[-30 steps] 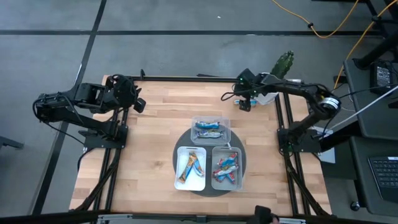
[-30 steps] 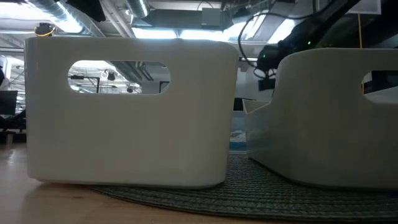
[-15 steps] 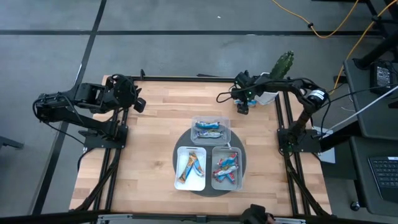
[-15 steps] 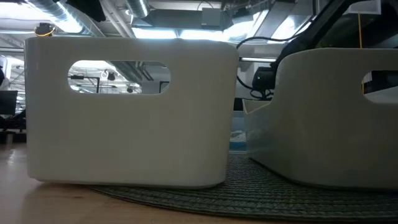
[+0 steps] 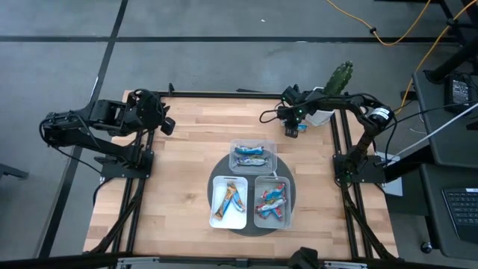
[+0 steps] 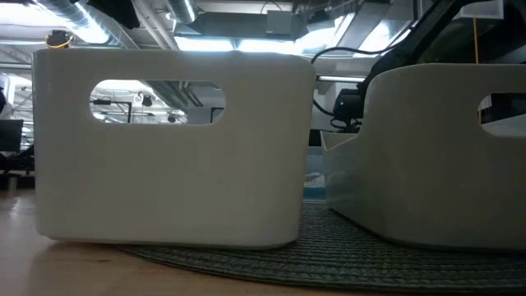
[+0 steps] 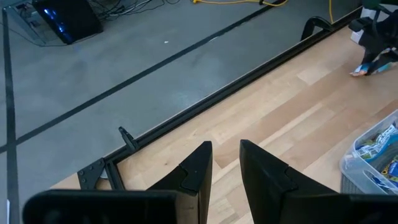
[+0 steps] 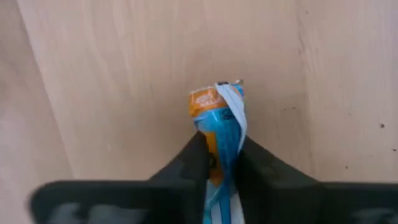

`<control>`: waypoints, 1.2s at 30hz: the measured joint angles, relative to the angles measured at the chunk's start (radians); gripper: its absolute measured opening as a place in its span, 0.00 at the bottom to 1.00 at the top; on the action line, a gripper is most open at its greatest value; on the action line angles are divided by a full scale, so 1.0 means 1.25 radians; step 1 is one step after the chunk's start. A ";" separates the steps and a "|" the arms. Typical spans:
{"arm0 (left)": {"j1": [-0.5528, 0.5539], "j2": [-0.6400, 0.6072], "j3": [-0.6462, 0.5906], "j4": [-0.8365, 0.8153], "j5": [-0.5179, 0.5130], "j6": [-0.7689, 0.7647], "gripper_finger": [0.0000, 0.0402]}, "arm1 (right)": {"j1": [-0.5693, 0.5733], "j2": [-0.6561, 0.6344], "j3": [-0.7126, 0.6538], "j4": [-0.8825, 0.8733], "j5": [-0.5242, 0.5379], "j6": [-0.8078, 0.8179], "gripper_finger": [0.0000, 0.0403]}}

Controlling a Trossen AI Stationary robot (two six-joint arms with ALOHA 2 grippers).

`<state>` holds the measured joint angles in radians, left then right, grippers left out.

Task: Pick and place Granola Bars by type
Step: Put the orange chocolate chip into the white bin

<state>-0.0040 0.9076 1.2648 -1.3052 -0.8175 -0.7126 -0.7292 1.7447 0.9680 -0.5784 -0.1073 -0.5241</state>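
Observation:
My right gripper [image 5: 291, 129] stands over the far right part of the table, shut on a blue-and-orange granola bar [image 8: 219, 121]. Other granola bars lie in three trays on a dark round mat [image 5: 216, 179] at mid-table. These are a clear tray [image 5: 252, 144] on the far side, a white tray [image 5: 216, 202] near left and a grey tray [image 5: 288, 203] near right. My left gripper [image 7: 226, 152] waits at the table's far left corner with its fingers close together and nothing between them. My right gripper pinches the bar between its two fingers, coming from above and pointing down. The bar runs crosswise to the fingers and sticks out on both sides of them. Whether its orange end touches the table I cannot tell.
A white object [image 5: 323, 116] and a green one [image 5: 340, 77] sit at the far right corner, just behind my right gripper. In the low view the white tray [image 6: 173, 148] and the grey tray [image 6: 444, 156] block most of the table. Bare wood lies left of the mat.
My right gripper has gone down toward the table at the far right and shifted a little toward the near edge, its arm folding lower. The left arm has kept still.

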 joint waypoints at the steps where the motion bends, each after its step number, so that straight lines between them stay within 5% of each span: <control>1: 0.000 0.000 0.000 0.000 0.000 0.000 0.19 | 0.000 0.000 0.000 -0.003 -0.002 0.004 0.12; 18: 0.000 0.000 0.000 0.000 0.000 0.000 0.19 | 0.027 -0.116 0.189 -0.174 -0.043 0.015 0.08; 36: 0.000 0.000 0.000 0.005 0.009 0.004 0.19 | 0.174 -0.247 0.500 -0.260 -0.042 0.126 0.08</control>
<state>-0.0045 0.9073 1.2648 -1.2988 -0.8068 -0.7071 -0.5115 1.4361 1.5931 -0.9039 -0.1600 -0.3662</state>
